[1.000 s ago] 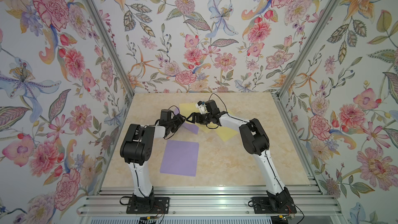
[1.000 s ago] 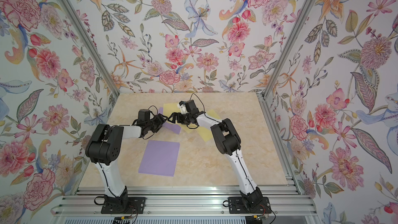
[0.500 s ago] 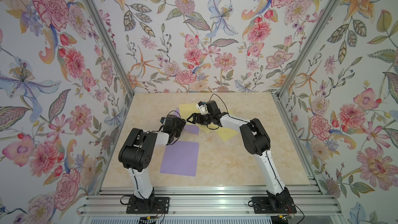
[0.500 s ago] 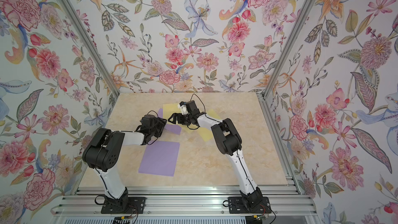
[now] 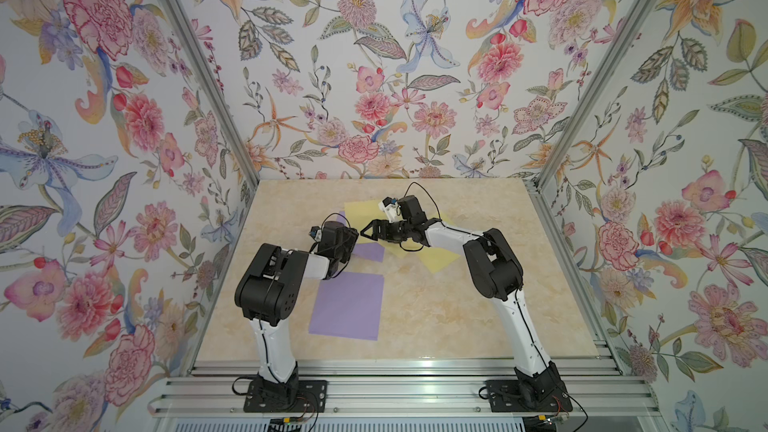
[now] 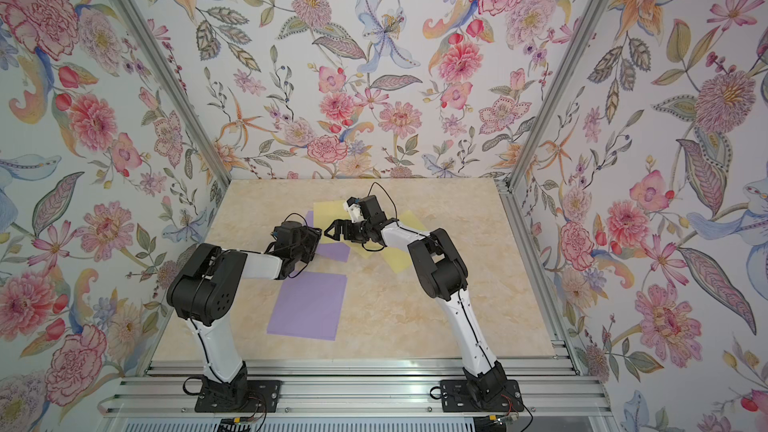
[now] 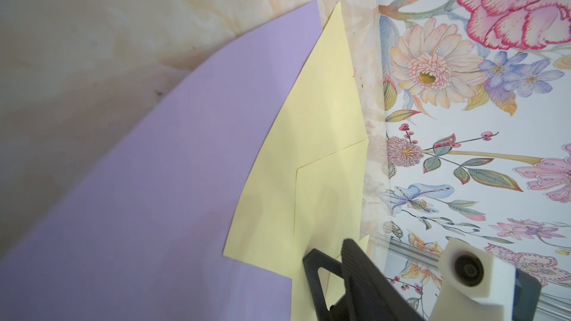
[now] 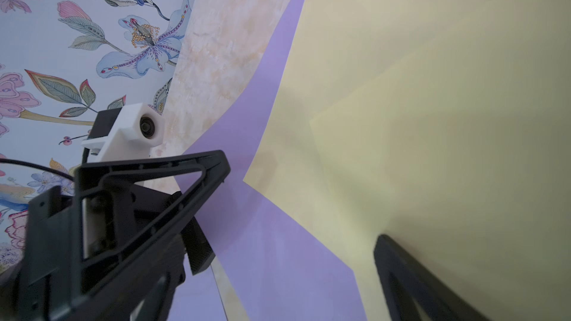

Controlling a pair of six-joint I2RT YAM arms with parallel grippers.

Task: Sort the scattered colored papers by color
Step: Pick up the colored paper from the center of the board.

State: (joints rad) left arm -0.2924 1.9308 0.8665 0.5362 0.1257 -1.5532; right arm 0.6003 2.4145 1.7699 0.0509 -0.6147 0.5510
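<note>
Purple paper [image 5: 370, 252], mid-table, is now met by the lowered left gripper [image 5: 349, 245] in a top view, the right gripper [image 5: 368, 231] spread wide, empty, over yellow papers [image 5: 360, 209]. In the left wrist view it is seen bowed upward, but lifting is judged not yet begun, a pinch unconfirmed. No writing is shown in the right wrist view.

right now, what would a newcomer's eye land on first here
The loud floral wallpaper on all three walls hits first. Next come the left arm and right arm, nearly meeting mid-table over overlapping yellow papers and a lavender paper. A big lavender sheet lies alone nearer the front, on the left arm's side.
</note>
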